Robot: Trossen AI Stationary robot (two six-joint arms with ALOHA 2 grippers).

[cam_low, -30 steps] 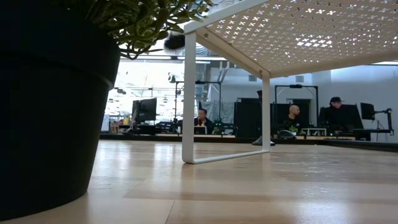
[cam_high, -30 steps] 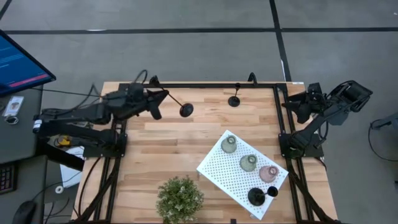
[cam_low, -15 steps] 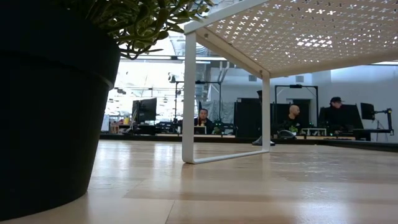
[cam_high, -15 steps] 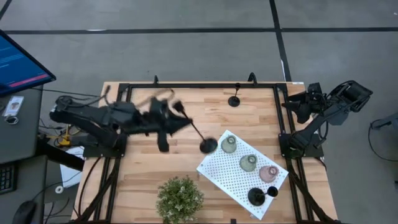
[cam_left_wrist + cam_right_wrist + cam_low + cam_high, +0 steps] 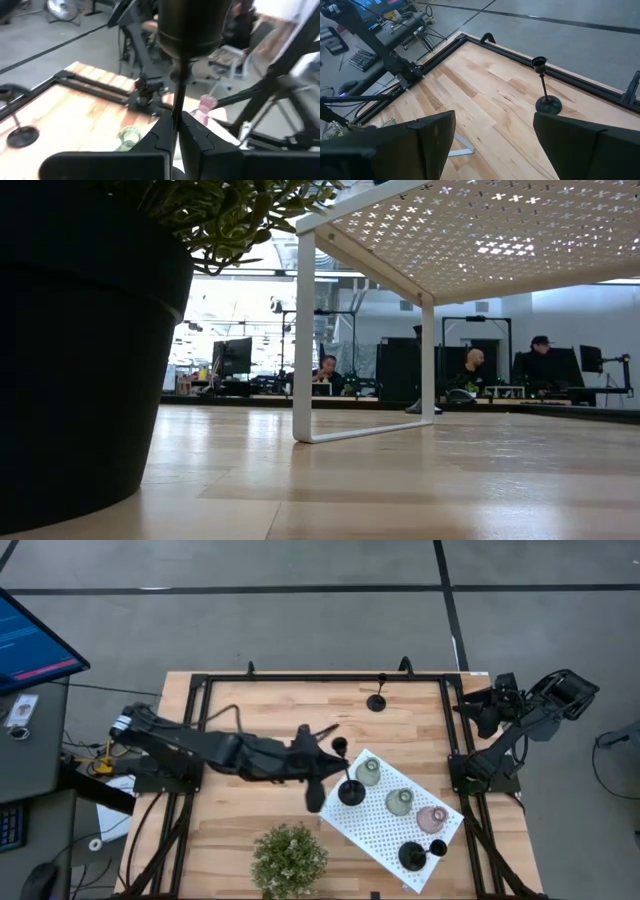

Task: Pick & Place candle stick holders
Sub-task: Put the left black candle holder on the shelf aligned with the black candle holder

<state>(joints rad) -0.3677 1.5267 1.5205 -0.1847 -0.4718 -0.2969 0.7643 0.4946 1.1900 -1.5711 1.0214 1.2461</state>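
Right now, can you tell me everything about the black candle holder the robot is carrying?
The black candle holder is dark and looks like metal: a round flat base, a thin stem, a small cup on top. The left gripper is shut on its stem. It hangs tilted, its base over the corner of the white board, beside a pale green holder.

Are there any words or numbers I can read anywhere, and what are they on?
None can be read.
Blue and pink computer screen left of the table: its lines of text are too small to read.
White perforated board, pale bulbous candle holders and thin black candle stick holder: no labels show.
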